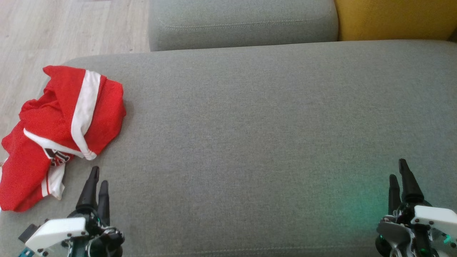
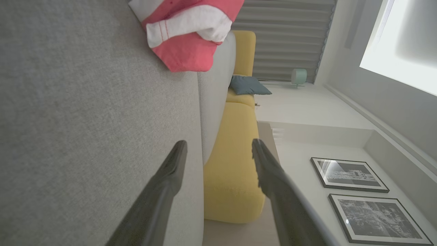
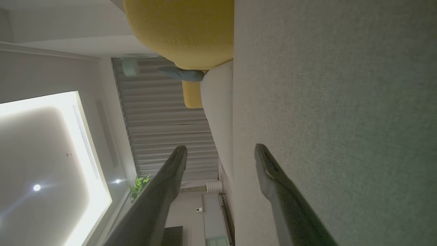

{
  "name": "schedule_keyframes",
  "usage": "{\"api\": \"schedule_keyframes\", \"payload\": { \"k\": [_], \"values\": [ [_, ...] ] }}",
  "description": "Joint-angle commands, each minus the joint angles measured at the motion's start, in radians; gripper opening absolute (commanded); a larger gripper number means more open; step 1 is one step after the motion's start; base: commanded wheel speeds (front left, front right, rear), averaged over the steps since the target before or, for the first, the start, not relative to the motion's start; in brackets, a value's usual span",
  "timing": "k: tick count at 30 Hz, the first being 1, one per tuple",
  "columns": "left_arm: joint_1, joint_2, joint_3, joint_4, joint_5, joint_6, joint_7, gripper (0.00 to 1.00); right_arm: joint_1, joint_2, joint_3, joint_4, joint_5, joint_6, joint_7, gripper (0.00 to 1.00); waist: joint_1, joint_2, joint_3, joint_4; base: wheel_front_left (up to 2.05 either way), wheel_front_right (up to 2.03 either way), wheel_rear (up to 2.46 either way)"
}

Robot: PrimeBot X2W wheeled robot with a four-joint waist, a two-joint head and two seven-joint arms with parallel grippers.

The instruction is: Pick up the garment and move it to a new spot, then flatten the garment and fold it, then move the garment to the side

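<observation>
left wrist view: framed pictures | head view: garment logo

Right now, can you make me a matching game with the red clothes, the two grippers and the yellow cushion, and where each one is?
1. garment
2. left gripper
3. right gripper
4. yellow cushion

Places in the head view:
A. top right corner
B. bottom right, open
C. crumpled at the left edge
D. bottom left, open, near the garment

Pairs: 1-C, 2-D, 3-B, 4-A
</observation>
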Motion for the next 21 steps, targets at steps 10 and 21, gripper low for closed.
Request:
{"api": "schedule_keyframes", "payload": {
  "k": [10, 21],
  "values": [
    [-0.062, 0.026, -0.027, -0.064, 0.081, -0.002, -0.043, 1.00, -0.046, -0.016, 0.027, -0.059, -0.089, 0.001, -0.040, 1.00, 0.0000, 0.0000, -0.003, 0.004, 0.00, 0.00, 0.00],
    [-0.077, 0.028, -0.029, -0.099, 0.226, -0.003, -0.073, 1.00, -0.057, -0.029, 0.037, -0.081, -0.271, 0.001, -0.066, 1.00, 0.0000, 0.0000, -0.008, 0.007, 0.00, 0.00, 0.00]
  ]
}}
